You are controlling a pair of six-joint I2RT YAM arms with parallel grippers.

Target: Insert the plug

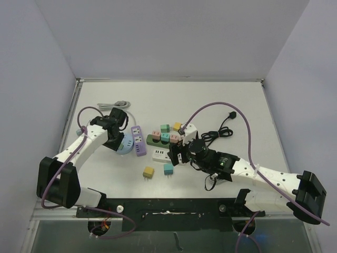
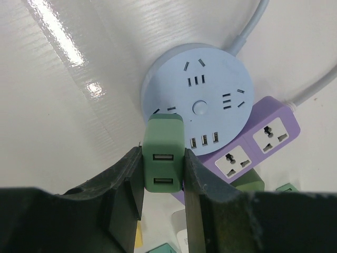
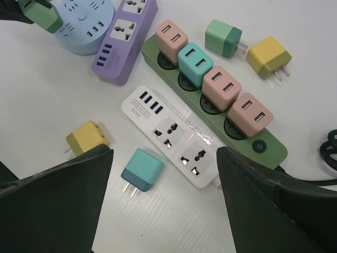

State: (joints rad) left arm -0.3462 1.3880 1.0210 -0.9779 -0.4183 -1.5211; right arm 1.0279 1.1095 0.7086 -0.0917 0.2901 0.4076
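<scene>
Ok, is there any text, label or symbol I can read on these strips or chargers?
Power symbol: on the button of the green power strip.
White power strip: small grey print beside its USB ports, too small to read.
Green charger in the left end effector: no print.

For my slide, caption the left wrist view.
Left end effector grips green USB charger plug at round blue socket hub.

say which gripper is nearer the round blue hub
Left. The left gripper, holding a green charger, is at the edge of the round blue hub; the right gripper hovers above the white strip, past the purple strip.
</scene>
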